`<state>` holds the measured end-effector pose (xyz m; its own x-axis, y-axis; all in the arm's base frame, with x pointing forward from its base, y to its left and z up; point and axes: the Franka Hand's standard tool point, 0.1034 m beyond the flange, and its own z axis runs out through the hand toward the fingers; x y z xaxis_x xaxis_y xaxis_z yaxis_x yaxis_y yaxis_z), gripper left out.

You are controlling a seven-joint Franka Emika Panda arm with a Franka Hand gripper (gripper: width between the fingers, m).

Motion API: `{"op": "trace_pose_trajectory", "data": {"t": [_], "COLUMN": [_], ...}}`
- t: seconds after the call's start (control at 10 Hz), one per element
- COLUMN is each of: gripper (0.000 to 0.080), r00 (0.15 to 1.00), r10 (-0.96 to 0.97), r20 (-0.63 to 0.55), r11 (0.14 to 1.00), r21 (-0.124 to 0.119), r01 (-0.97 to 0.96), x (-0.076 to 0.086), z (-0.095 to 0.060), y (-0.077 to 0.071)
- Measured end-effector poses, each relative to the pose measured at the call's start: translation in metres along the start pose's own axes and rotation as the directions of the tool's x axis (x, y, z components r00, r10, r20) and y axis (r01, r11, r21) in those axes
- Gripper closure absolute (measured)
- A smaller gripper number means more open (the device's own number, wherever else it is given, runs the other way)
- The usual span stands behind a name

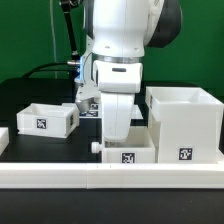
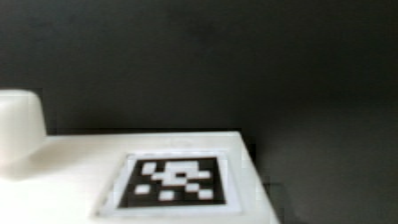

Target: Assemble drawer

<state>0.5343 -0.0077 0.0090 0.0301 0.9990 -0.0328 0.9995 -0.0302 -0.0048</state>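
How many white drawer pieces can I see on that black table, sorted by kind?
Shallow trays: 2 (tray at the exterior view's left, middle tray)
Large shell: 1
Total: at least 4, counting the piece cut off at the exterior view's left edge

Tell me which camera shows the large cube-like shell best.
The exterior view. The large shell stands almost whole at the exterior view's right, with its open top and a tag on its front wall visible. The wrist view shows only a blurred tagged white panel close up, not recognisably the shell.
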Motion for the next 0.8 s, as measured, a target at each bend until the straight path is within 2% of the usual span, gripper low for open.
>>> {"op": "trace_pose_trajectory", "data": {"t": [0.1,0.5,0.8], "gripper": [0.0757,0.0757,0.0757], "r00": [1.0,1.0,1.0], "r10": [0.0,0.009,-0.005], "r20": [-0.002,-0.002,0.01], "r11": [1.0,1.0,1.0], "r21": [-0.023,-0.019,-0.014], "r01": [0.0,-0.009,0.005], "x": [-0.0006,-0.0024,0.0001], "z": [0.0003,0.0011,-0.0026], "y": [0.0015,0.0001,0.0064]}}
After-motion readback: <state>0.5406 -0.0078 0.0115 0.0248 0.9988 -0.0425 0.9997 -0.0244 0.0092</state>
